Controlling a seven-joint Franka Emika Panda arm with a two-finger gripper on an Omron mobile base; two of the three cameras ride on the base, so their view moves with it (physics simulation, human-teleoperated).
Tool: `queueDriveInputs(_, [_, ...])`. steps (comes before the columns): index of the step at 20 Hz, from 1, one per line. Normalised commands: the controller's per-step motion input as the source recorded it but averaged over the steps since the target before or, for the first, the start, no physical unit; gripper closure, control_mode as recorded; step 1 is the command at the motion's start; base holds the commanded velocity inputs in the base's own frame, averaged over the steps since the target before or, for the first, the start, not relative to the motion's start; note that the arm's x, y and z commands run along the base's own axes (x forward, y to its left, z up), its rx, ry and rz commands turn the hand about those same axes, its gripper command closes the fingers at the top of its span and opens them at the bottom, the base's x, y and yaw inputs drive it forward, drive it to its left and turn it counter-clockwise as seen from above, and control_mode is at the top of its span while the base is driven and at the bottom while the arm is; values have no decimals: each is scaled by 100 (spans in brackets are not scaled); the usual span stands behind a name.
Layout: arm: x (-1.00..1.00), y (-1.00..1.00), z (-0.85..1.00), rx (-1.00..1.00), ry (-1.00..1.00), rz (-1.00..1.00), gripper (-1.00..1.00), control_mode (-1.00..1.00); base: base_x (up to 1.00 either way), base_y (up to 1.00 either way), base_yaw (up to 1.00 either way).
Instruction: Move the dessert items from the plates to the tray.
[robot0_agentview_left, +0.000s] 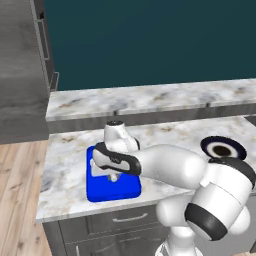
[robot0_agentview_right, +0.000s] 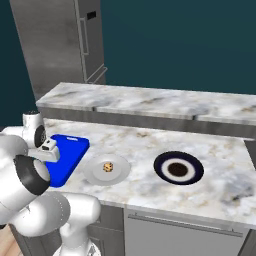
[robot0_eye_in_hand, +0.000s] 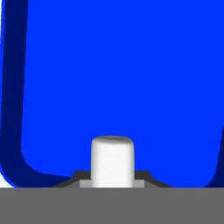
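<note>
My gripper (robot0_eye_in_hand: 112, 178) is shut on the small white stubby cylinder (robot0_eye_in_hand: 112, 159), whose base sits between the two dark finger tips. It hangs just over the bright blue tray (robot0_eye_in_hand: 131, 70), which lies on the marble counter (robot0_agentview_left: 102, 192). From the left base camera the hand (robot0_agentview_left: 114, 172) reaches down over the tray's middle. The round tan cookie (robot0_agentview_right: 107, 166) lies on the pale grey-white plate (robot0_agentview_right: 95, 173), right of the tray (robot0_agentview_right: 72, 150). The dark navy plate (robot0_agentview_right: 162, 161) with a white ring around a dark brown centre stands further right and holds nothing.
A raised marble ledge (robot0_agentview_right: 150, 102) runs behind the counter, with a dark teal wall beyond. A grey fridge (robot0_agentview_right: 60, 45) stands at the far left. The navy plate (robot0_agentview_left: 235, 143) sits behind my arm's elbow. Drawers (robot0_agentview_left: 125, 220) lie under the counter's front edge.
</note>
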Motion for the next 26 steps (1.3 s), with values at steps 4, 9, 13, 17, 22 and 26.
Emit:
queueDriveInputs(4, [0,0,-58,1,0,0,100,-100,0,0,0])
queueDriveInputs(9, [0,0,-37,1,-7,0,100,-100,0,0,0])
queueDriveInputs(13, [0,0,-11,0,-8,0,100,-100,0,0,0])
queueDriveInputs(17, [0,0,-7,0,-5,0,100,-100,0,0,0])
queueDriveInputs(22, [0,1,-1,0,-4,0,-100,-100,0,0,0])
queueDriveInputs(26, [0,0,0,0,0,1,-100,-100,0,0,0])
